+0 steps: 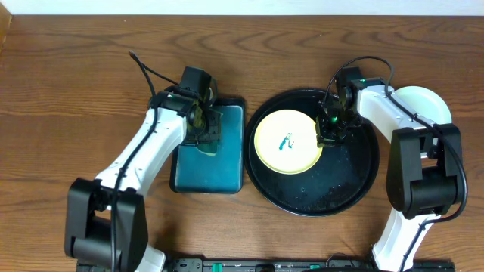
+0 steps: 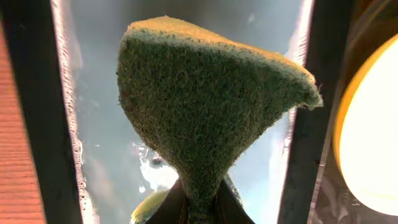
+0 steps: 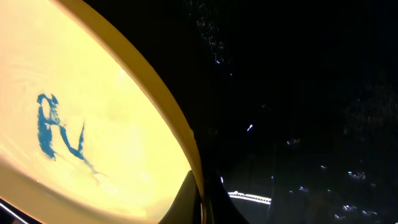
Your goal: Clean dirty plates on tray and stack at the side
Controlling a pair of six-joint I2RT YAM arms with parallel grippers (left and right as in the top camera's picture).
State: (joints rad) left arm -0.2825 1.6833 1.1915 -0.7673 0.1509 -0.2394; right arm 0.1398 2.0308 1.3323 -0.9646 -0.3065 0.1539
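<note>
Here, the yellow plate (image 1: 287,142) lay in the left half of the black tray (image 1: 355,177), right of the frame's centre in the overhead view. A teal scribble stain (image 1: 287,141) marked the middle of the plate, and water droplets speckled the tray's bare floor. The right gripper (image 1: 330,130) sat at the plate's right edge. In the right wrist view its dark fingertips (image 3: 186,199) met at the bottom of the frame, clenched on the plate's raised rim, with the stain (image 3: 56,130) at the left.

The left gripper (image 1: 204,128) was over the upper part of the teal tray (image 1: 208,177), just left of the black tray. It was pinched tight on a sponge (image 2: 205,106), whose green scouring face flared out above the jaws in the left wrist view, with a yellow layer along its top edge. The wet teal tray floor (image 2: 99,93) showed behind it.

A pale plate (image 1: 423,102) rested on the wooden table (image 1: 76,75) at the upper right, partly hidden by the right arm.
</note>
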